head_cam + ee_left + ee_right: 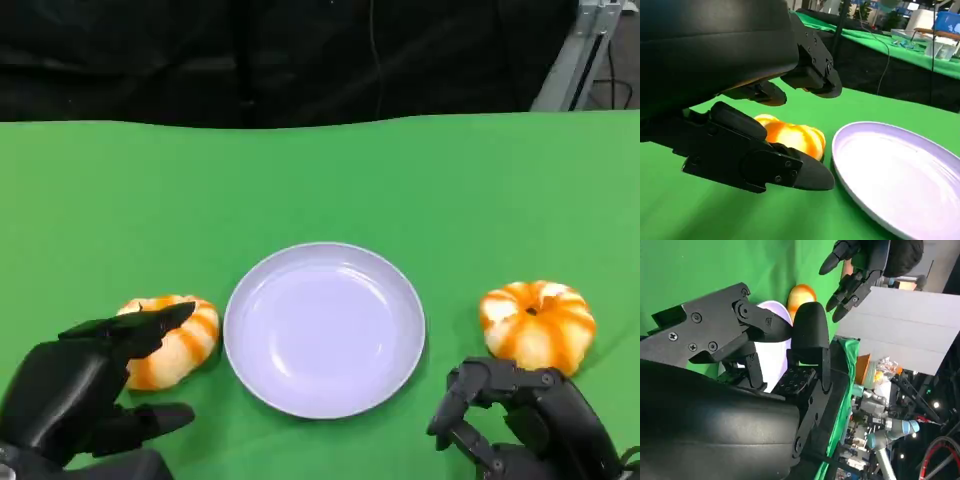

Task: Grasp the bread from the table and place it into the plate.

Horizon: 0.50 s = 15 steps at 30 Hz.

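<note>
A round bread with orange stripes [185,340] [792,139] lies on the green table just left of the pale lilac plate [325,330] [900,175]. My left hand [85,395] [755,115] hovers at it with fingers spread: one finger reaches over the bread's top and the thumb [150,420] lies low on the near side, not closed on it. A second striped bread [538,325] sits right of the plate. My right hand [530,420] [770,340] waits just in front of that bread, fingers half curled and holding nothing. The plate holds nothing.
The green cloth [320,180] ends at a black backdrop behind. A metal frame leg [575,55] stands at the far right corner. The right wrist view shows my left hand [855,270] beyond the plate [771,310] and the left bread [801,295].
</note>
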{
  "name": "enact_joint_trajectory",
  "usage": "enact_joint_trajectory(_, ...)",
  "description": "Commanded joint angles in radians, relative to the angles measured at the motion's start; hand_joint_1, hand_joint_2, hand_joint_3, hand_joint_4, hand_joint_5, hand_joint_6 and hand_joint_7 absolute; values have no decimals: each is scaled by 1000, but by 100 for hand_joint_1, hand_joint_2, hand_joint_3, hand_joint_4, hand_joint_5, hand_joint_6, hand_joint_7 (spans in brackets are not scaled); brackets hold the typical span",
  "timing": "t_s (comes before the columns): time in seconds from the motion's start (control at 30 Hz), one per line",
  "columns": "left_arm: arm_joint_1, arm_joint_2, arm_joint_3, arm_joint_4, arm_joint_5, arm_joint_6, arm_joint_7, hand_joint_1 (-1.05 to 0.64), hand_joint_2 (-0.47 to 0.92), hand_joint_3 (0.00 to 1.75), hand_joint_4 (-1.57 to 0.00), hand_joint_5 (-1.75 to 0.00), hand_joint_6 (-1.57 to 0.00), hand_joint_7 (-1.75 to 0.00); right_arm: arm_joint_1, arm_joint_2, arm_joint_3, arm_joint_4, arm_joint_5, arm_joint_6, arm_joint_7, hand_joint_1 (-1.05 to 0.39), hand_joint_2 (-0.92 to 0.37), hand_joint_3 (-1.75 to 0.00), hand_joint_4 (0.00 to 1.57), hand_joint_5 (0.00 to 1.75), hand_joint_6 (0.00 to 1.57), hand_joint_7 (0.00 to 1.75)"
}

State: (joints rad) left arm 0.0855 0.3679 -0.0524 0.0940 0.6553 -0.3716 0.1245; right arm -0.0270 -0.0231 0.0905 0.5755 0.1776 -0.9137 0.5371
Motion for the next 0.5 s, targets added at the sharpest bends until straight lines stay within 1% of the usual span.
enact_joint_trajectory(0.03, 0, 23, -4, 12, -4, 7, 19, -73, 92, 17, -45, 0, -44, 0, -2, -8, -9, 6, 11, -4, 2, -10, -68, -79, 75, 151, 85, 112)
enact_joint_trajectory(0.5, 0, 25, -6, 11, -6, 9, 21, -73, 92, 18, -45, 0, -44, 0, -2, -8, -9, 6, 11, -4, 2, -10, -68, -78, 75, 151, 85, 111)
